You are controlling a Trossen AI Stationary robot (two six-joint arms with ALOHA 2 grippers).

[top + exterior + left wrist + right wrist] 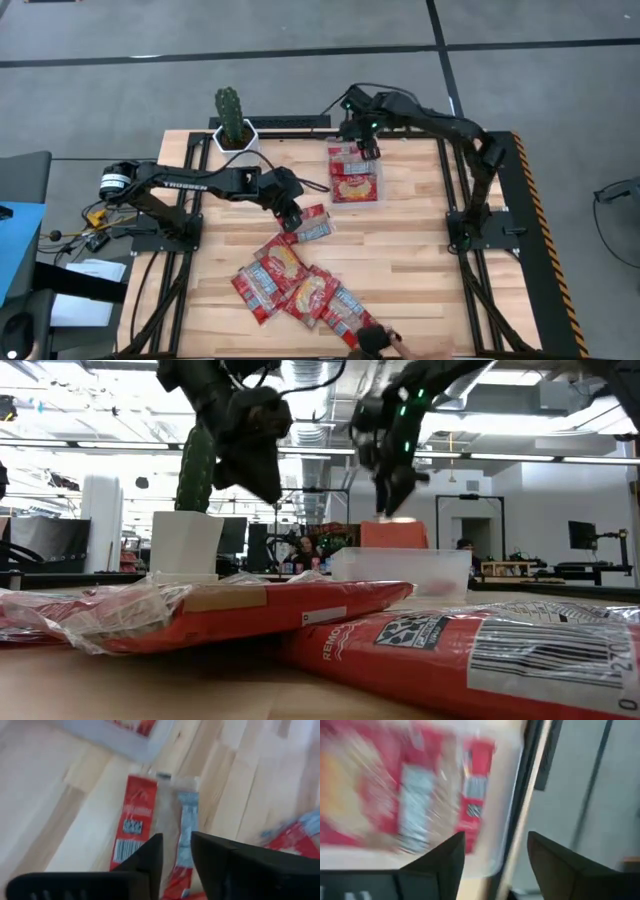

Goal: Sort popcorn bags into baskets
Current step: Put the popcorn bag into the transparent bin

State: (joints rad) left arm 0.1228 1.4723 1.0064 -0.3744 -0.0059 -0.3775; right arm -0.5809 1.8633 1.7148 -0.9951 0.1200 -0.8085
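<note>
Several red bags [290, 280] lie in a loose heap on the wooden table [420, 250], toward the table's near edge. One more bag [312, 225] lies apart, between the heap and the tray, with its barcode panel showing in the left wrist view [134, 827]. The clear tray sits near the table's far edge, beside the white cactus pot [236, 138], and already holds bags with yellow popcorn pictures [355, 186].

The left gripper [293, 222] hangs just over that lone bag, on the heap side of the tray; its fingers [147, 865] stand slightly parted and grasp nothing. The right gripper [366, 150] is above the tray's far end, fingers [445, 862] partly open and empty, with the bags in the tray blurred below them [415, 795].

In the low view the nearest bag [480, 655] shows a barcode and the partial word "REMO"; the rest of the print is too small to read. The left arm carries white lettering, "TROSSEN" [186, 183]. A dark-gloved hand [375, 342] touches the table's near edge, beside the heap and well apart from the tray.
</note>
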